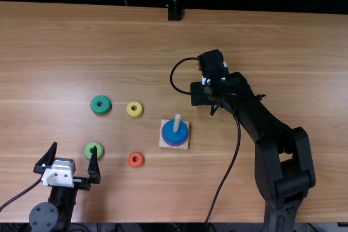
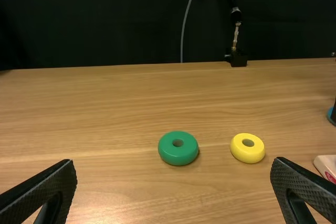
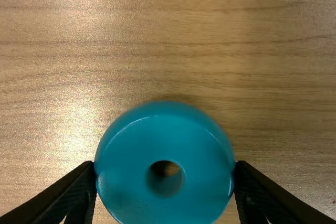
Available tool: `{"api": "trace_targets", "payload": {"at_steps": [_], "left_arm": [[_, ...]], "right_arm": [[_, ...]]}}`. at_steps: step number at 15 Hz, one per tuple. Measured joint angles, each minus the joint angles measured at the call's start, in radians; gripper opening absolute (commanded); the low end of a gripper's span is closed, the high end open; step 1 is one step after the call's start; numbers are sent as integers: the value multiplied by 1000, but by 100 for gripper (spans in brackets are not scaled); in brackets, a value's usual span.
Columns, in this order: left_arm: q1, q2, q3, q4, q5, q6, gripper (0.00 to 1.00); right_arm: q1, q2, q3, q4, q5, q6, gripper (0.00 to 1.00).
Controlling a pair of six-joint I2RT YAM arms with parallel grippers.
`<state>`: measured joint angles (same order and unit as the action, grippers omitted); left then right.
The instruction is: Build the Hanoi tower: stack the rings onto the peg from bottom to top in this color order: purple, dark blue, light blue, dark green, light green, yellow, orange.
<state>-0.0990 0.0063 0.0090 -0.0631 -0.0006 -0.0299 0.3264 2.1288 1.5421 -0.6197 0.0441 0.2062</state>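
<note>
"Where is the light blue ring [image 3: 164,148]?"

"The right end effector [image 1: 202,94] pinches it, farther from the desk's [image 1: 81,52] near edge than the peg [image 1: 177,123]."

"And the left end effector [image 1: 75,146]?"

"Spread, by the near edge. A purple ring [image 1: 173,144] and dark blue ring [image 1: 172,133] sit on the peg; dark green [image 1: 101,108], light green [image 1: 87,150], yellow [image 1: 135,113] and orange rings [image 1: 140,161] lie left of it."

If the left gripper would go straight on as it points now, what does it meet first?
Most likely the dark green ring, but the left gripper may be high enough to pass over it.
</note>
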Motion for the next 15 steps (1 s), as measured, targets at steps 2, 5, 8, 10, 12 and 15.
{"api": "trace_targets", "payload": {"at_steps": [2, 5, 8, 10, 12, 15], "left_arm": [[0, 0, 0, -1, 1, 0, 100], [0, 0, 0, 0, 1, 0, 100], [0, 0, 0, 0, 1, 0, 100], [0, 0, 0, 0, 0, 0, 100], [0, 0, 0, 0, 0, 0, 100], [0, 0, 0, 0, 1, 0, 100]], "right_arm": [[0, 0, -5, 6, 0, 0, 0], [0, 0, -5, 6, 0, 1, 0], [0, 0, 6, -10, 0, 1, 0], [0, -6, 16, -16, -1, 1, 0], [0, -35, 35, -42, -3, 0, 0], [0, -119, 79, -150, -3, -2, 0]]}}
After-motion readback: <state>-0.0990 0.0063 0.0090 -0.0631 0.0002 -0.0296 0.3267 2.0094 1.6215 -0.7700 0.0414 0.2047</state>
